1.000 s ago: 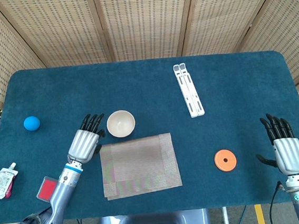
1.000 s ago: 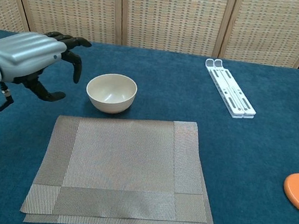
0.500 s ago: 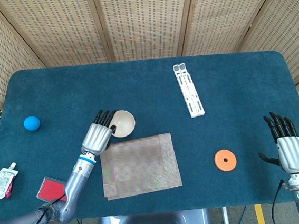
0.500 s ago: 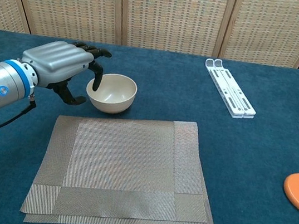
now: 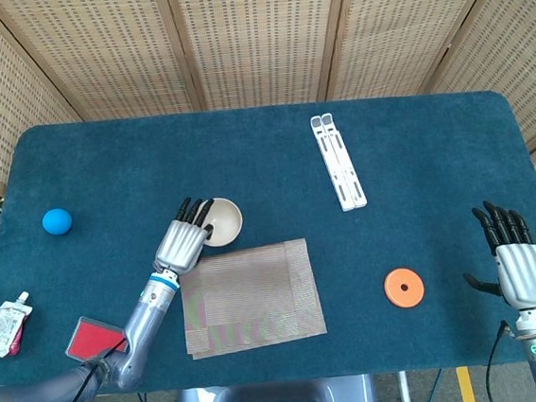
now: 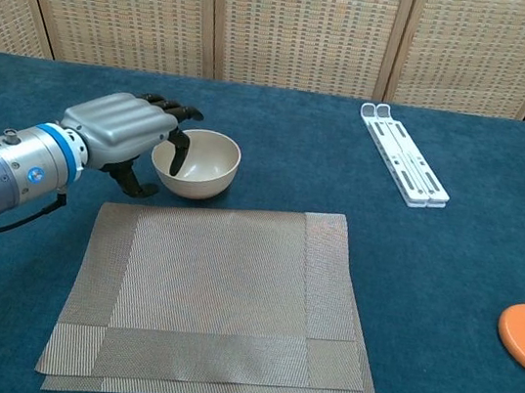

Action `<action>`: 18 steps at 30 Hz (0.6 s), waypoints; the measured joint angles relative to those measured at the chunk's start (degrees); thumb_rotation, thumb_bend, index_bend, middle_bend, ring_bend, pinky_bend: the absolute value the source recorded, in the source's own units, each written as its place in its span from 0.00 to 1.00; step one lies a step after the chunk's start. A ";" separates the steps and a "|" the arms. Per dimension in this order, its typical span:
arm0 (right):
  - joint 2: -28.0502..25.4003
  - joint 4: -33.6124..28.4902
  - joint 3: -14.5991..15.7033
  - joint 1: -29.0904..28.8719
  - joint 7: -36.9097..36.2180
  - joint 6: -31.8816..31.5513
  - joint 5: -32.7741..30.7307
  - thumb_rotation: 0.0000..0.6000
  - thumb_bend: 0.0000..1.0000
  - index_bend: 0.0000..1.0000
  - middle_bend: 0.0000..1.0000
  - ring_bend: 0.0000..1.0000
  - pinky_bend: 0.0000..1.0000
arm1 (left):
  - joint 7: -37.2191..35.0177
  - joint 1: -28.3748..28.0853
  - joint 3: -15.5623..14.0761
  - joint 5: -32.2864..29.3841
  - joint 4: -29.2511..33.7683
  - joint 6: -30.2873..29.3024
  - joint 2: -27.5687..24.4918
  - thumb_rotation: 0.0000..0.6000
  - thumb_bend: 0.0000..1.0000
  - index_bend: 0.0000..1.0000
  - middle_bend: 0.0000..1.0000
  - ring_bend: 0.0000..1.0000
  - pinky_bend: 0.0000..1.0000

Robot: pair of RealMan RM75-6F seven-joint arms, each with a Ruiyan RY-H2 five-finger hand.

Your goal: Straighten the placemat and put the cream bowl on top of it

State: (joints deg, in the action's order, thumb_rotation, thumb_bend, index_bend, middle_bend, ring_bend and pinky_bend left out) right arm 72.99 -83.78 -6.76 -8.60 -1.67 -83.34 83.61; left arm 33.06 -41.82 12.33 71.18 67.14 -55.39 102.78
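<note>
Head view: the placemat (image 5: 251, 298) lies flat near the front edge of the table (image 5: 263, 154), slightly skewed. The cream bowl (image 5: 220, 220) stands upright on the cloth just behind the mat's rear left corner, not on it. The left hand (image 5: 185, 242) sits at the bowl's left rim, its dark fingertips (image 5: 198, 211) over the rim. The right hand (image 5: 518, 262) hovers well apart at the right, fingers spread, holding nothing. An orange disc (image 5: 404, 288) lies between it and the mat.

Chest view: the left hand (image 6: 125, 127) has fingers hooked inside the bowl (image 6: 195, 162) and the thumb below, outside the wall; whether the pinch is closed cannot be told. The placemat (image 6: 212, 303) is bare.

Step in hand, by judgement: grasping the bowl. The next move calls for a firm pinch on the rim, a lift, and a short carry toward the mat's centre.
</note>
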 measured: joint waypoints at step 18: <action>-0.19 -0.06 -0.17 0.07 -0.62 -0.38 0.04 1.00 0.12 0.00 0.00 0.00 0.00 | -6.70 -1.71 -1.82 2.62 -8.85 -1.50 4.97 1.00 0.56 0.71 0.00 0.00 0.00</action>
State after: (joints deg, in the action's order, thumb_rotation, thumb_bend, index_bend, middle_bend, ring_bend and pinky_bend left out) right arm 72.80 -83.84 -6.93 -8.53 -2.28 -83.72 83.65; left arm 26.36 -43.53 10.51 73.80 58.29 -56.89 107.75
